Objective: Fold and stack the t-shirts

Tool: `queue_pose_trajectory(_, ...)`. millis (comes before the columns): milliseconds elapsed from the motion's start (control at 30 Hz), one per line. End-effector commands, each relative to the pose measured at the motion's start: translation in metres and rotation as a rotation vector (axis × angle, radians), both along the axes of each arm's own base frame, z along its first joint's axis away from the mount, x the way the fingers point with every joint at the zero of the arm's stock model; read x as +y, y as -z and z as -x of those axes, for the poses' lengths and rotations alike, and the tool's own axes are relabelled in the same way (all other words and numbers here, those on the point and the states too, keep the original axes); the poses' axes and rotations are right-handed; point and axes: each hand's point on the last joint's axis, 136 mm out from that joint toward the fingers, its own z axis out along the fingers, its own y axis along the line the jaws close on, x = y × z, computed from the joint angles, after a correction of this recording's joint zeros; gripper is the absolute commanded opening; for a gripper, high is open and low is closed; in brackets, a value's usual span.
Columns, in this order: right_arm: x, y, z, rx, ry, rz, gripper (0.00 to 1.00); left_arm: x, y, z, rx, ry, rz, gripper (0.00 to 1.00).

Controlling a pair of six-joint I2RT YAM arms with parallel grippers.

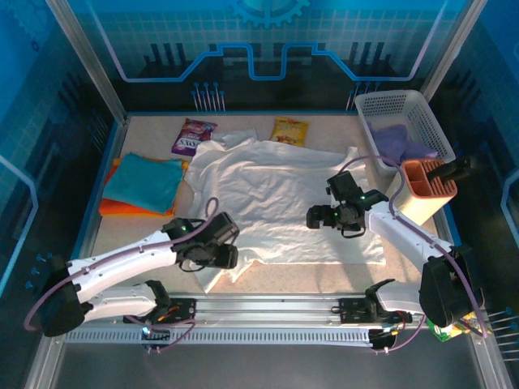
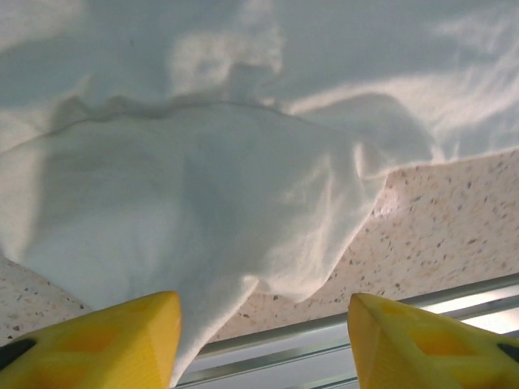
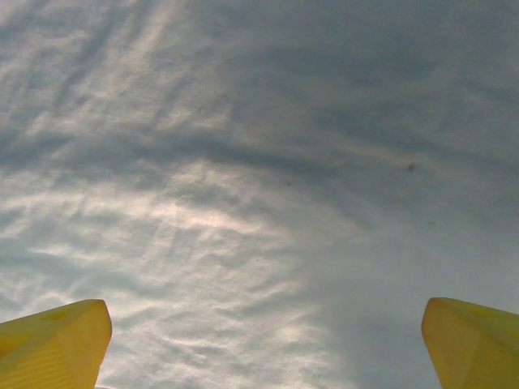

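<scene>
Shows a large white t-shirt [image 1: 276, 190] spread open and wrinkled across the middle of the table [image 1: 154, 134], its hem lying just short of the near edge. Puts the left end effector [image 1: 223, 259] at the shirt's near left corner. Up close from the left wrist, finds its yellow fingers [image 2: 105, 340] apart over a loose flap of the white cloth, one above the flap's edge and the other clear of it above bare speckled table, with nothing clamped. Places the right end effector [image 1: 315, 217] over the shirt's right half, toward the right edge of the table. From the right wrist, catches its fingers [image 3: 57, 344] spread wide above rippled white fabric, gripping nothing. Sets a folded teal t-shirt [image 1: 146, 182] on top of a folded orange t-shirt [image 1: 120, 209] along the left edge, just beside the white shirt's sleeve. Leaves a purple snack packet [image 1: 193, 136] and a yellow snack packet [image 1: 289, 130] near the far edge, by the shirt's collar end. Tucks a white plastic basket [image 1: 422, 109] into the far right corner with purple cloth [image 1: 397, 144] inside, and stands an orange slotted holder [image 1: 426, 194] just beside it on the right edge.
</scene>
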Motion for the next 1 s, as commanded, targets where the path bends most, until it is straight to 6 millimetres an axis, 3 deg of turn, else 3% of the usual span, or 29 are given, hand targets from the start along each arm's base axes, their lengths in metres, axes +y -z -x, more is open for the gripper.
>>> queue_pose_trajectory(0,0.003,-0.002,0.002,-0.007,0.006,-0.010,0.99,-0.006,-0.009,-0.003,-0.096,0.064,-0.078,0.54)
queue_pose_trajectory(333,0.001,-0.002,-0.001,-0.004,-0.003,0.011,0.99,-0.036,0.032,0.028,0.009,0.045,-0.096,0.53)
queue_pose_trajectory(700,0.003,0.001,-0.003,0.002,-0.010,0.011,0.98,-0.021,0.065,0.033,0.061,-0.062,-0.197,0.47)
queue_pose_trajectory(833,0.003,0.000,-0.003,0.003,-0.014,0.012,0.98,-0.025,0.072,0.031,0.062,-0.073,-0.199,0.41)
queue_pose_trajectory(967,0.002,0.001,-0.003,0.005,-0.014,0.016,0.98,-0.026,0.073,0.029,0.059,-0.077,-0.215,0.27)
